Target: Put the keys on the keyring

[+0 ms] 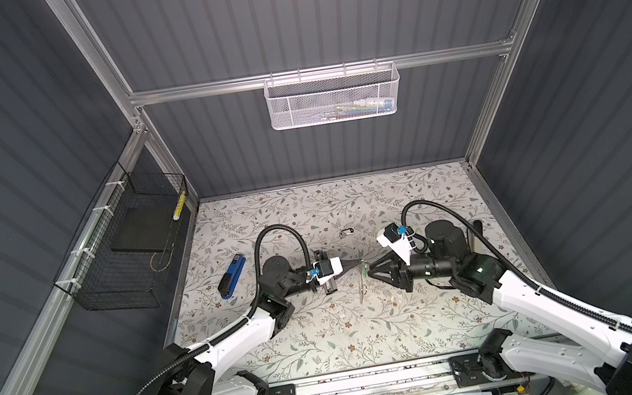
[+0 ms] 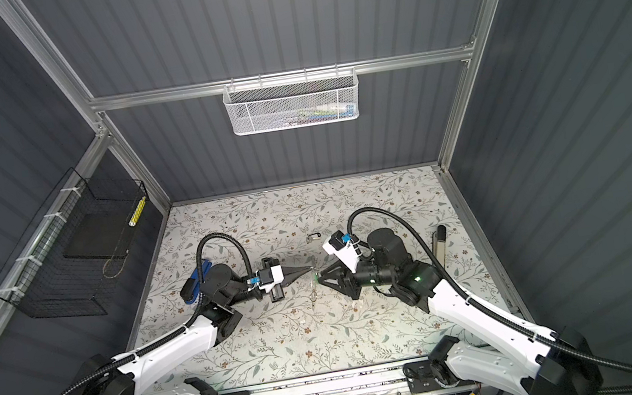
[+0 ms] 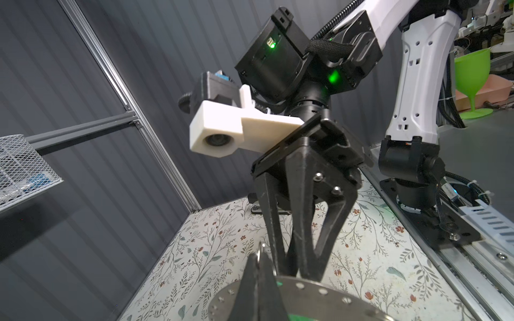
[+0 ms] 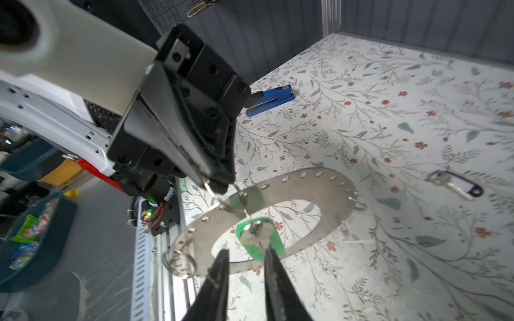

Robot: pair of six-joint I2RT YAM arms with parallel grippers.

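The left gripper point(image 4: 219, 185) is pinching a small split ring on the rim of the keyring point(image 4: 328, 191) and holding it tilted above the table point(image 4: 389, 83). The right gripper point(image 4: 246, 264) is standing slightly spread. Its fingers are flanking the green key point(image 4: 257, 234), which is dangling in the keyring's opening, though contact and the key's attachment are hard to make out. The black key point(image 4: 456, 185) is lying on the table, well apart. In both top views the keyring is showing only edge-on and is barely readable.

Keyring point(image 4: 319, 186) matt grey metal; stapler point(image 4: 271, 98) glossy plastic
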